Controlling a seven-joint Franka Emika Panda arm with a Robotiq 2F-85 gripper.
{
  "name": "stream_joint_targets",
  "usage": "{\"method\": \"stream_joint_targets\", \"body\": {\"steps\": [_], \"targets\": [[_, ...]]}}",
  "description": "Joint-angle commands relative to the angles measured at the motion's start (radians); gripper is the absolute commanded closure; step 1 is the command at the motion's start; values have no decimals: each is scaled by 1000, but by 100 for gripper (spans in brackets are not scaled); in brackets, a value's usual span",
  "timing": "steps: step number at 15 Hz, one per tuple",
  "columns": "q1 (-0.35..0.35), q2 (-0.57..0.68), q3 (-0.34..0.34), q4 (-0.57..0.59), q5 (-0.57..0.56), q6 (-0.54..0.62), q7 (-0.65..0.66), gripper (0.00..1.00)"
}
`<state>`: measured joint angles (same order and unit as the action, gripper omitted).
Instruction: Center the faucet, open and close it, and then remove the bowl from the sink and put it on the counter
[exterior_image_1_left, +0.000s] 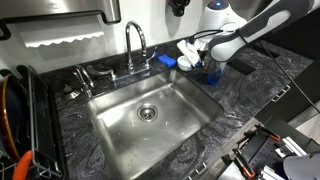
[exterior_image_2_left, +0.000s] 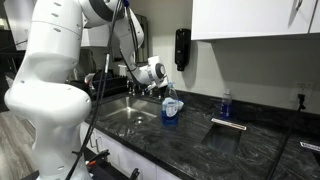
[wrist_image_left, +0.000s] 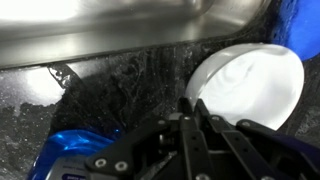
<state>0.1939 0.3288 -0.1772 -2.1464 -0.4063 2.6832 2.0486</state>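
Wrist view: bowl (wrist_image_left: 250, 85) rim betw. fingers (wrist_image_left: 203, 125)

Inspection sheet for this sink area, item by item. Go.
Surface: dark veined counter with a steel sink set into it.
Job's things: faucet stands behind the sink; white bowl is out of the basin, over the counter beside it.
Clutter: blue bottle and small blue object near the bowl; dish rack at the counter's end.
Claw: claw shut on the bowl's rim.
Cables: dark cable hangs beside the robot's body.
Surroundings: white cabinets; black dispenser on the wall.
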Motion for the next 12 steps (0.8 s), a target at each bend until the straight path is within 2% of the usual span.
{"method": "stream_joint_targets", "body": {"steps": [1,2,4,12], "targets": [[-25,-13,24,-14,55,22,-43,98],[-26,-12,28,-15,71,22,-51,68],[-25,-13,33,-16,97,23,-64,60],[-7,-27,18,-22,89,24,-43,4]]}}
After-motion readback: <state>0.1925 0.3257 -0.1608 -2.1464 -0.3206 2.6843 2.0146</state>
